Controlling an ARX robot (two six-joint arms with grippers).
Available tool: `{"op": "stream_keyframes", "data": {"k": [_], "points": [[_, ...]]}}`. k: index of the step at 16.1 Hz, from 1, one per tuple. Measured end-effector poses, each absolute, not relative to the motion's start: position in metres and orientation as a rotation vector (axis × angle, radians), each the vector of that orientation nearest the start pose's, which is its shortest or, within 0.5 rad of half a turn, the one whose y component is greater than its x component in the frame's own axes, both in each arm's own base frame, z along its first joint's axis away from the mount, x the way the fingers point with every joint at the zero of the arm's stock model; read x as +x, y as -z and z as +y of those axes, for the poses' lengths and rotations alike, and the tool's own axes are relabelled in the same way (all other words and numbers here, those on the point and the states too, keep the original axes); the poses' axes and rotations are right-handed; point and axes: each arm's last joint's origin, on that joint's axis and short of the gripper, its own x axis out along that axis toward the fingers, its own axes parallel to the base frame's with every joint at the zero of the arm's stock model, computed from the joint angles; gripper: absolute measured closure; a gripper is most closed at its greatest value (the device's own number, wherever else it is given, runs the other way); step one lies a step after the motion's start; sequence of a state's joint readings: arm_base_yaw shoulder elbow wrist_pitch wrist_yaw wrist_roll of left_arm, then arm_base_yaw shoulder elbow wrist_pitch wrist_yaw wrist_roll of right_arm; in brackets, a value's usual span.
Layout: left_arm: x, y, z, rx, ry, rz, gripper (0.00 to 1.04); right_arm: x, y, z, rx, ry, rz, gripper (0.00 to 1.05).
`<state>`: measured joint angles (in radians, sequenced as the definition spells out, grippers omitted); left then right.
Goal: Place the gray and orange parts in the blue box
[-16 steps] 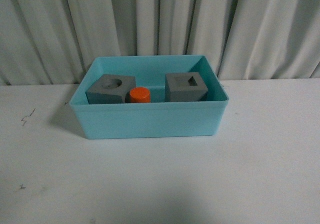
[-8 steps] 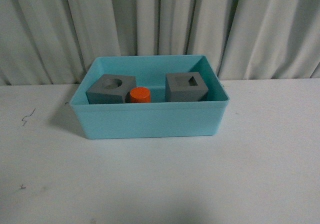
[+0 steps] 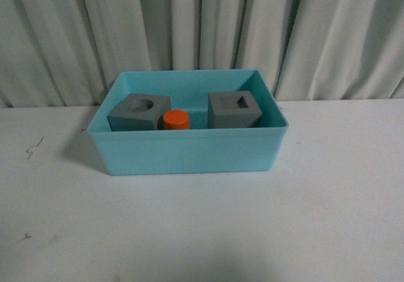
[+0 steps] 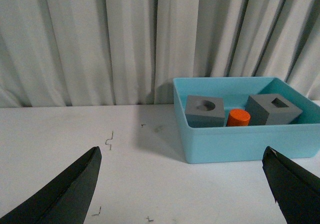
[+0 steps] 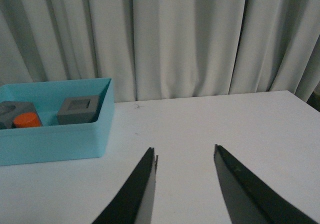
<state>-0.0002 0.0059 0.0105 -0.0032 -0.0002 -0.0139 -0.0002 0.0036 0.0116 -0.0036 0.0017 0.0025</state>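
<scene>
Inside the light blue rectangular plastic tub (image 3: 189, 149) sit the matte gray cube with a round recess (image 3: 139, 113), the small orange cylinder (image 3: 176, 119) just beside it, and the matte gray cube with a square recess (image 3: 235, 109) set apart from them. The tub's near wall cuts off the lower parts of all three, and no lettering on the cylinder can be read. The left gripper (image 4: 182, 184), jaws spread wide and holding nothing, has the tub ahead of it. The right gripper (image 5: 185, 179), jaws parted and empty, has the tub ahead and off to one side, over the white table (image 3: 202, 231).
</scene>
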Motion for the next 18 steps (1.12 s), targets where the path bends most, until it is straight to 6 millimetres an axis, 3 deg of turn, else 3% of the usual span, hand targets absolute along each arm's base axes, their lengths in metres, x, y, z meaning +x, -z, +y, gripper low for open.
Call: {"op": "stream_keyframes", "data": {"k": [2,6,18], "points": [[0.0974,-0.1663,0.0000,-0.014,0.000,-0.001,0.07,0.0972,-0.1669,-0.0001,0.002,0.002,-0.005,0.51],[0.0974,-0.1663,0.0000,-0.014,0.000,-0.001,0.07,0.0972,-0.1668,-0.0001,0.003,0.002,-0.004,0.06],[0.0974,-0.1663,0.0000,-0.014,0.000,-0.001,0.07,0.0972,-0.1669,-0.0001,0.002,0.002,-0.005,0.06]]}}
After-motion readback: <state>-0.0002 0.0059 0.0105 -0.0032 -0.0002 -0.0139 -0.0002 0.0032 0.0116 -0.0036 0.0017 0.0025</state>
